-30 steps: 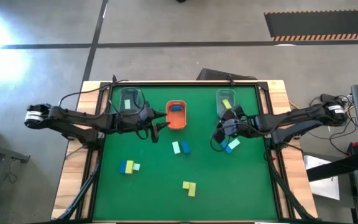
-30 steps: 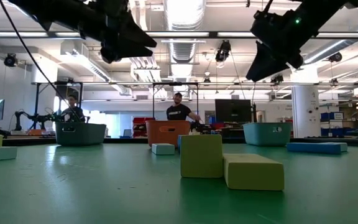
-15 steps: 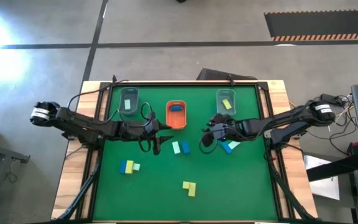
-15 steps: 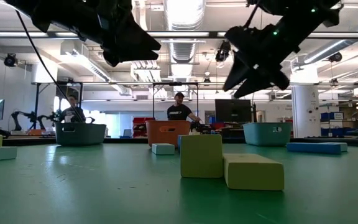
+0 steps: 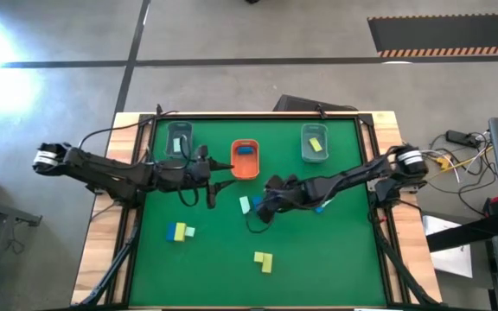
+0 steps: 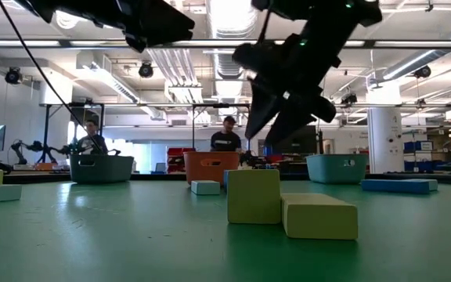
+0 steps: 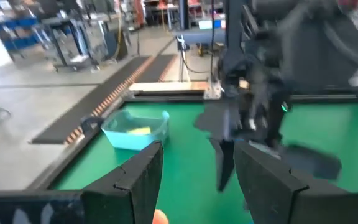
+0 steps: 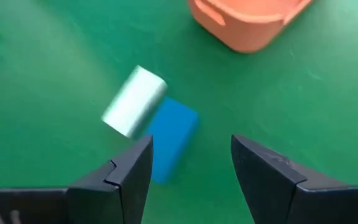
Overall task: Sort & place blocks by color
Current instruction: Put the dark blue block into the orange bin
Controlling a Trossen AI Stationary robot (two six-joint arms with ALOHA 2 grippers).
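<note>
A pale mint block (image 8: 134, 101) and a dark blue block (image 8: 169, 138) lie touching near the table's middle. My right gripper (image 8: 188, 168) hangs open above them, its fingers slanting down, touching nothing; in the high view my right gripper (image 5: 262, 210) covers most of the blue one beside the mint block (image 5: 245, 205). My left gripper (image 5: 217, 177) stands open and empty in the air next to the orange tray (image 5: 245, 168). More blocks are on the table: a blue, yellow and mint group (image 5: 178, 231), a yellow pair (image 5: 264, 260), and a blue and mint pair (image 5: 321, 206) under my right arm.
At the far side stand a grey tray (image 5: 180, 149) with a mint block, the orange tray with a blue block, and a second grey tray (image 5: 314, 155) with a yellow block. My right arm (image 7: 253, 93) reaches across the table's middle. People stand in the room beyond.
My right gripper has swept from the table's right side toward its left and come down, passing the blue and mint pair there, and now hangs over the mint and blue blocks near the middle. The blocks have stayed where they were.
</note>
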